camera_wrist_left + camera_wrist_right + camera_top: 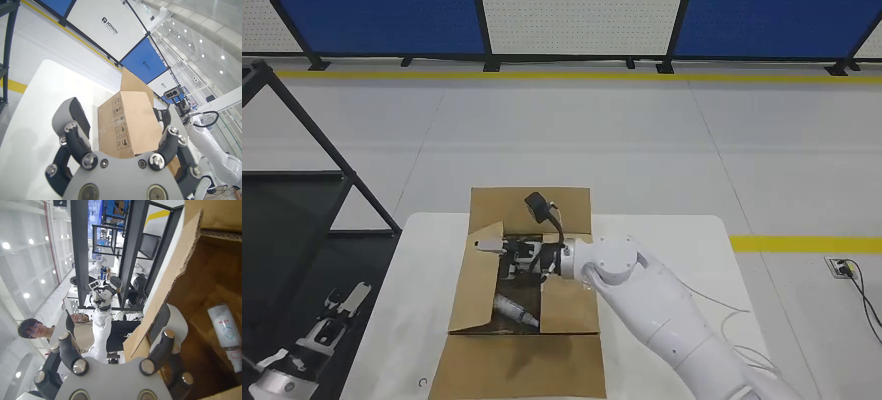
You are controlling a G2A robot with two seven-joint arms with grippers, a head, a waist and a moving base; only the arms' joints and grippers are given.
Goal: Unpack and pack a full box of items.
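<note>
Overhead, an open brown cardboard box (532, 208) sits on the white table (682, 245), a white cylindrical bottle (514, 308) lying inside; the right gripper (504, 247) is at its mouth. Left wrist: the left gripper (122, 106) gapes empty beside the box. Right wrist: parted fingers (175, 321) straddle a side flap, unclamped.

The white worktop (682, 235) is standing on a pale floor. A black metal rack (282, 220) is standing just beside its left end. Blue and white partition panels (382, 25) are closing off the far side. A yellow floor line (542, 73) is running along their base. A floor socket (840, 267) is lying near a second yellow stripe (802, 243).
</note>
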